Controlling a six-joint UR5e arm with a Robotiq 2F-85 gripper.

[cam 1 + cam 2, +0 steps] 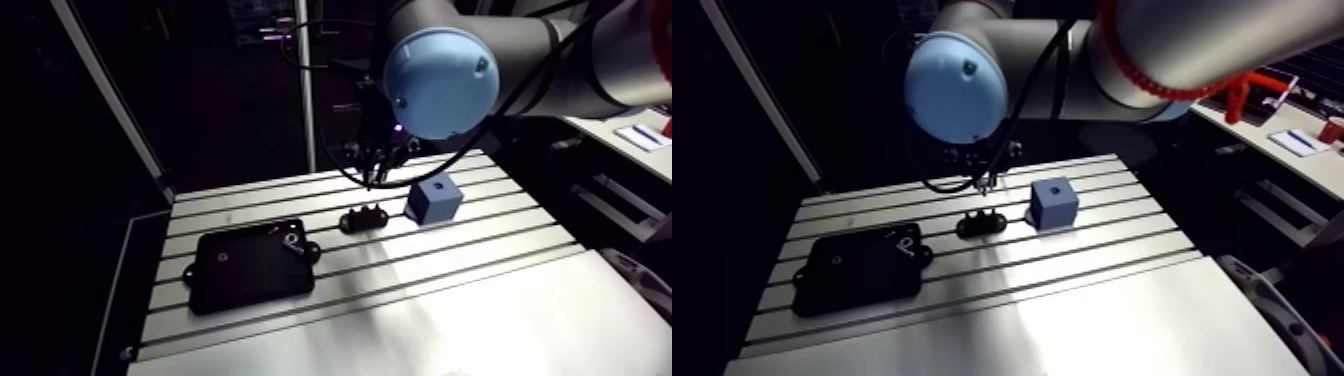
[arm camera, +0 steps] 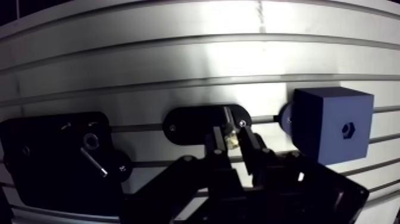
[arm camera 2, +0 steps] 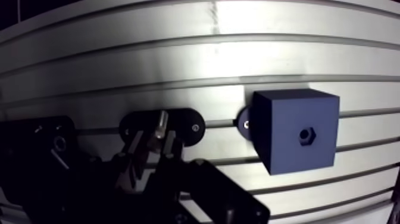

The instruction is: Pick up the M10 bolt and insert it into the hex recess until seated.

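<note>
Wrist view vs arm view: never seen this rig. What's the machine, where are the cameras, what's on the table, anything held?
It is one robot arm with a two-finger gripper. The arm view comes from a fixed camera set apart from the arm, looking down at the slotted table. The wrist view comes from a camera on the wrist, looking down past the gripper. On the table, side by side, are a black tray with a few small parts, a small black holder, and a blue cube with a hex recess in one face. The bolt lies on the holder. The jaws stand open on either side of it, with a gap showing, so nothing seems held yet.
</note>
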